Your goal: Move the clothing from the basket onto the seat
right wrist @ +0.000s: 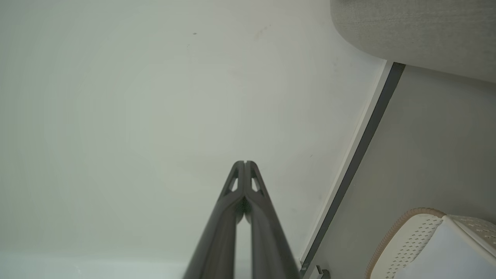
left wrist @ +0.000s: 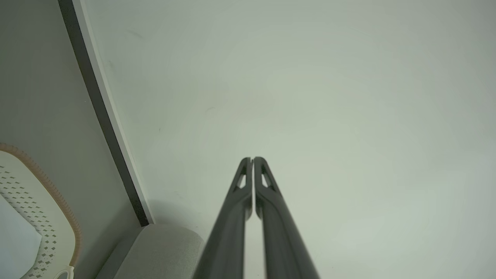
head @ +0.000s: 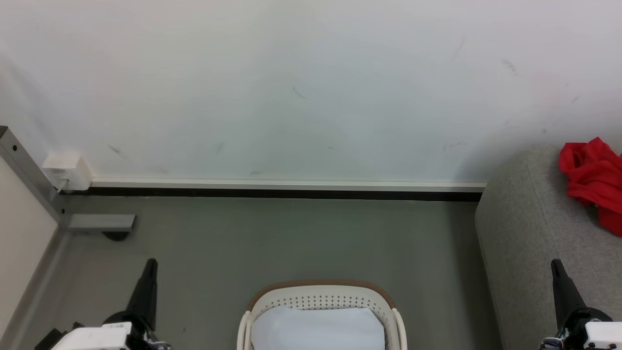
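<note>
A crumpled bright red garment lies on the light grey seat at the right edge of the head view. The cream-white basket with its brown rim stands on the floor at bottom centre, with a plain white sheet inside and no red fabric showing in it. My left gripper is at lower left, shut and empty, its tips together before the wall. My right gripper is at lower right in front of the seat, shut and empty, its fingertips touching.
A white wall with a dark baseboard runs behind the basket. A grey metal post with a white socket box and a foot stands at left. Grey floor lies between basket and wall.
</note>
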You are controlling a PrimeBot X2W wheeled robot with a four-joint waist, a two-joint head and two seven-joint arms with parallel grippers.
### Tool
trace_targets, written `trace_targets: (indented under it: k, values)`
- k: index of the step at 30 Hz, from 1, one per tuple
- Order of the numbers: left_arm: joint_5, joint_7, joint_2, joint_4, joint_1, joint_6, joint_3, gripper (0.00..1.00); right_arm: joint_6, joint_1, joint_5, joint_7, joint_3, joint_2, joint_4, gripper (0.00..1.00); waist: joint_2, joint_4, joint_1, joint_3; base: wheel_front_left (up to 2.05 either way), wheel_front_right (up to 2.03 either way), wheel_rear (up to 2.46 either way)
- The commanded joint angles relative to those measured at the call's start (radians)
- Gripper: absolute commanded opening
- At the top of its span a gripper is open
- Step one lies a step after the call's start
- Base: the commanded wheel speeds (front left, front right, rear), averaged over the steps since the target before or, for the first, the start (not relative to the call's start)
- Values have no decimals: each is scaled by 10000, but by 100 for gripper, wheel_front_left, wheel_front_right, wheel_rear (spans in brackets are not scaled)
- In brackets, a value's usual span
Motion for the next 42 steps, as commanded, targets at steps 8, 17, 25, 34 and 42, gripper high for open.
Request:
trace_targets:
  k: [8,17,25,34,42]
  values:
    - [-140,41,20,-2,-87,-57,26,0,-24,-126,20,27,-42,-71,-62,0,-1,-1,-1,0,0,0,0]
    - [-141,40,20,-3,-87,-57,25,0,-24,-125,21,26,-41,-71,-62,0,-1,-1,-1,0,0,0,0]
    - [-142,40,22,-4,-86,-57,24,0,-24,-125,21,26,-40,-71,-62,0,-1,-1,-1,0,0,0,0]
    - [-141,39,22,-4,-85,-57,23,0,-24,-125,22,25,-40,-71,-62,0,-1,-1,-1,0,0,0,0]
    - [-141,39,22,-5,-85,-57,23,0,-24,-125,22,25,-39,-71,-62,0,-1,-1,-1,0,0,0,0]
